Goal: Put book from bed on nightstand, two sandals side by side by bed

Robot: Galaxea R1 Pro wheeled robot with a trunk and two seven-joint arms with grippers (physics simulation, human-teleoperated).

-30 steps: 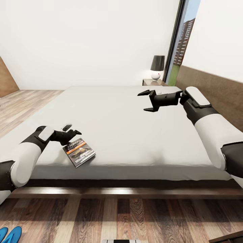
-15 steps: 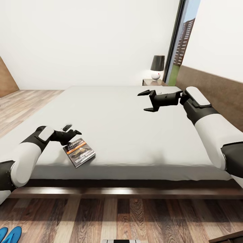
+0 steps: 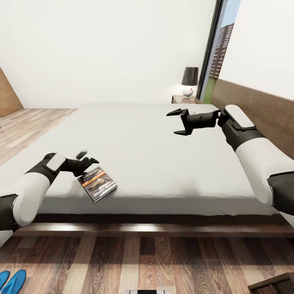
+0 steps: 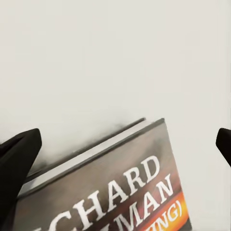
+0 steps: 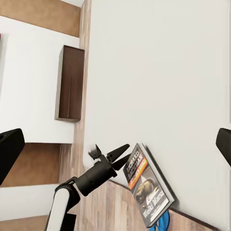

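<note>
bed (image 3: 155, 143): 1 book (image 3: 98, 185); floor: 2 sandals (image 3: 12, 281)

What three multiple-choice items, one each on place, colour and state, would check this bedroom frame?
1. Where does the small grey-brown paperback book lie?
A. on the wooden floor
B. near the foot edge of the off-white bed
C. on the nightstand

2. What colour are the flat sandals on the floor?
A. red
B. black
C. bright blue

3. How is the right end effector?
A. open, above the mattress
B. shut on the book
C. holding the lamp

Answers: B, it rests on the mattress beside the left end effector; C, blue shows at the head view's lower left; A, its fingers are spread and hold nothing.
</note>
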